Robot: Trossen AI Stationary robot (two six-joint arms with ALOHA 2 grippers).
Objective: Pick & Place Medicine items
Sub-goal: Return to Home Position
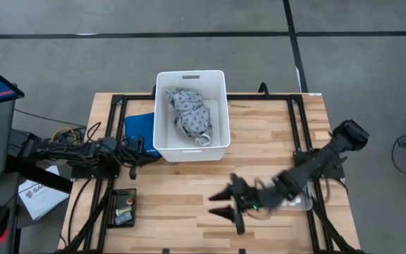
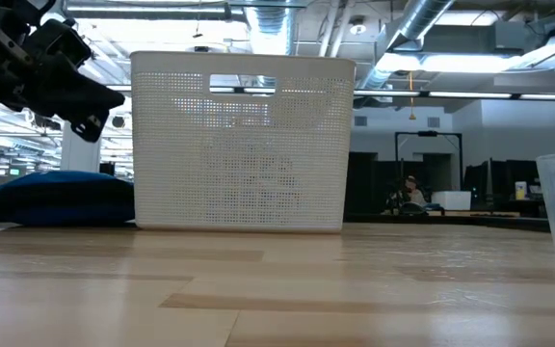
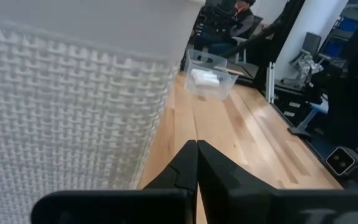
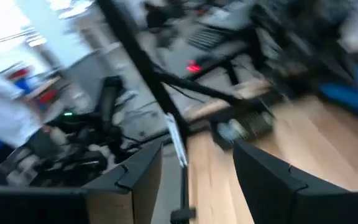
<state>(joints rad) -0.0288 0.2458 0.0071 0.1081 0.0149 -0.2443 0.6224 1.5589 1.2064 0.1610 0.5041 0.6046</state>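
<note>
White pieces [image 3: 205,78] lie in a clear container [image 3: 211,84] at the table's right; they look like the medicine items, but their shape is too small to tell. My right gripper [image 1: 225,207] hangs open and empty over the near middle of the table, left of that container [image 1: 300,202]; its own view shows the spread fingers [image 4: 197,171]. My left gripper [image 1: 146,151] is shut and waits beside the near left corner of the white bin [image 1: 162,116], fingers closed together [image 3: 196,149]. A grey patterned cloth bundle [image 1: 191,113] lies in the bin.
The perforated white bin [image 2: 244,145] stands at the far middle, with a blue cloth [image 1: 139,125] at its left. A black tray [image 1: 122,209] holding small items sits near the left near corner. Bare wood lies between the bin and the near edge.
</note>
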